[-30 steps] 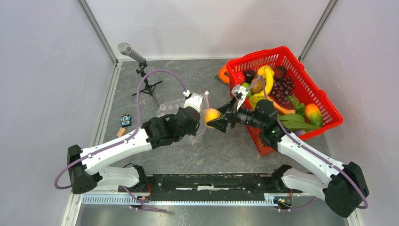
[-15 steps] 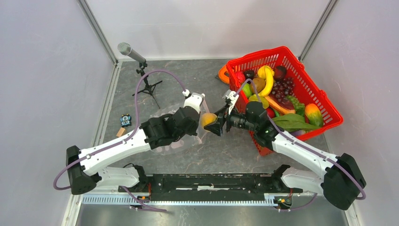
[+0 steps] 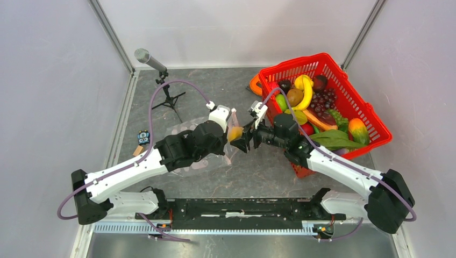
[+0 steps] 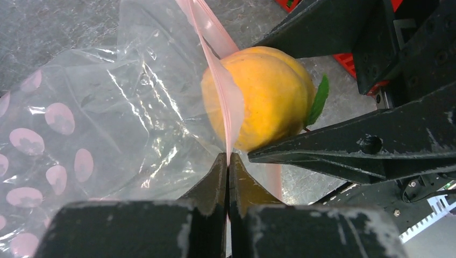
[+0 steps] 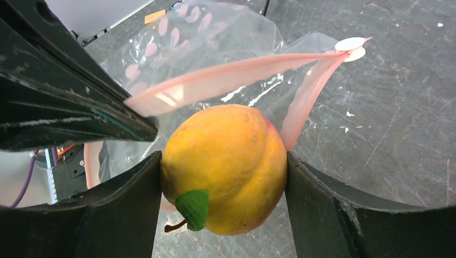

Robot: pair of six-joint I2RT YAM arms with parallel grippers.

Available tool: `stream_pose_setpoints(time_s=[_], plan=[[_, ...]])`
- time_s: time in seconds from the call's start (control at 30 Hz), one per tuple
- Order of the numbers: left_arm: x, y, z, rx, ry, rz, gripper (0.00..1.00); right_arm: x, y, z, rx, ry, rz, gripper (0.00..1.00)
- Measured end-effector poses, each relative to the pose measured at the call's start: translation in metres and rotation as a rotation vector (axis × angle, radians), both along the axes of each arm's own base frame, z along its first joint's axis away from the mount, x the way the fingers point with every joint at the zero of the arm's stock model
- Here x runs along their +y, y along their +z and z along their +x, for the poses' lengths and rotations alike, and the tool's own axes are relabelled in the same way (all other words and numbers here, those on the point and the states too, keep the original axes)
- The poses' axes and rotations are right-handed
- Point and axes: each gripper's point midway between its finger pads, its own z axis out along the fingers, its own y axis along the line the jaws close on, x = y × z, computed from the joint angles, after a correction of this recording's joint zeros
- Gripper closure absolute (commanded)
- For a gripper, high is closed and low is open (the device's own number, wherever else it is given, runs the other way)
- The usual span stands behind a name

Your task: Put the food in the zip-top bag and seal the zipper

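Zip-top bag point(image 3: 185, 128): hanging from the left gripper above the table, its dotted body spread leftward and its mouth turned right.
Left gripper point(image 4: 227, 161): the jaws are closed on one lip of the bag, which is pinched and held up.
Zipper point(image 5: 226, 78): unsealed. The held pink lip is stretched above the fruit, and the other lip sags beside and beneath it.
Yellow-orange fruit point(image 5: 226, 166): held right at the mouth, between the two lips. It is judged not yet fully inside.
Right gripper point(image 3: 242, 141): clamped on the fruit's sides, with the fingers pointed left.
Deciding relation: the bag's interior lies directly left of the fruit, in line with the right fingers, so a leftward push is called for.
Red basket point(image 3: 371, 126): at the far right, with the other food piled in it.
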Motion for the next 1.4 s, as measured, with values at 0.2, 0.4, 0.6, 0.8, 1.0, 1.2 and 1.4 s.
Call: stream_pose_setpoints(time_s=[0.2, 0.4, 0.6, 0.8, 1.0, 1.2, 1.4], plan=[[-0.002, -0.003, 0.0, 0.009, -0.007, 0.006, 0.98, 0.002, 0.01, 0.005, -0.04, -0.04, 0.009, 0.42], [-0.006, -0.003, 0.0, 0.011, -0.016, -0.005, 0.98, 0.004, 0.005, 0.002, -0.114, -0.018, -0.053, 0.43], [-0.006, -0.002, -0.001, 0.011, -0.02, -0.01, 0.98, -0.004, -0.026, -0.003, -0.151, 0.025, -0.219, 0.3], [-0.005, 0.005, -0.001, -0.002, -0.017, -0.03, 0.98, 0.0, 0.002, -0.002, -0.188, 0.005, -0.127, 0.09], [0.003, 0.016, 0.001, -0.031, 0.008, -0.05, 0.98, 0.004, 0.037, -0.006, -0.199, -0.017, 0.0, 0.04], [0.021, 0.035, 0.006, -0.072, 0.058, -0.095, 0.98, -0.006, 0.078, -0.018, -0.255, -0.019, 0.104, 0.04], [0.046, 0.055, 0.014, -0.129, 0.138, -0.135, 0.98, -0.032, 0.126, -0.027, -0.344, -0.097, 0.217, 0.03]])
